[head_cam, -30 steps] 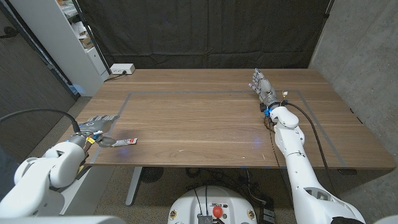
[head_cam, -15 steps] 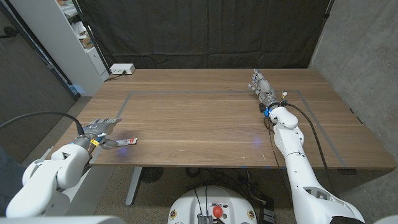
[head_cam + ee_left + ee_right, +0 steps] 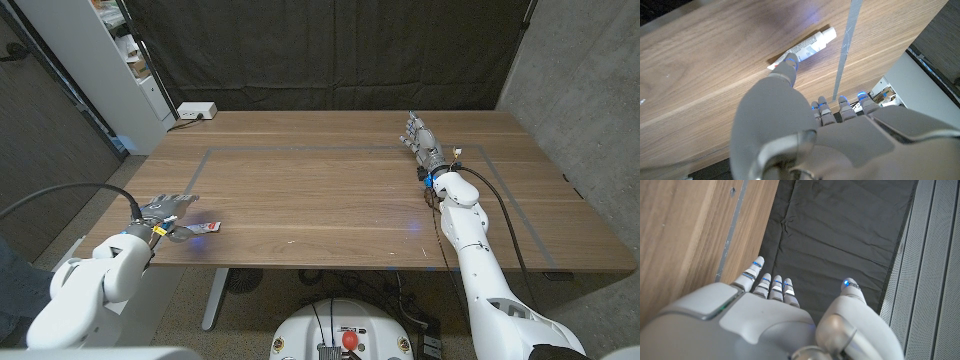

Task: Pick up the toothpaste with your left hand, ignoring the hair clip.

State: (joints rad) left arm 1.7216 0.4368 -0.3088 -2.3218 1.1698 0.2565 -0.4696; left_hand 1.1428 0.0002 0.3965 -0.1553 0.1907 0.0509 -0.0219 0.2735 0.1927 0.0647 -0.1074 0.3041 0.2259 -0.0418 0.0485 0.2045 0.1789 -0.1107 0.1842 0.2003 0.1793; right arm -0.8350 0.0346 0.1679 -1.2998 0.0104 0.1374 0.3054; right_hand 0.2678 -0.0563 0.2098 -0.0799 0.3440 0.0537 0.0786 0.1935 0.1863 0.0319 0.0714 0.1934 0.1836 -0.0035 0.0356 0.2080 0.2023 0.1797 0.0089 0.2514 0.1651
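Left robot hand hovers at the tabletop's near-left edge, fingers spread, thumb tip above the toothpaste lying flat there; nothing gripped yet. Right robot hand stands open far-right, evidently parked clear.

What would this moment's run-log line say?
left hand: hovering over toothpaste, not lifted | right hand: idle, far side | table

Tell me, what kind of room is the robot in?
Probably a robot testing lab, not a home. A black curtain hangs behind the wooden table, grey tape lines mark out a work area on it, and a white power strip sits at the far corner.
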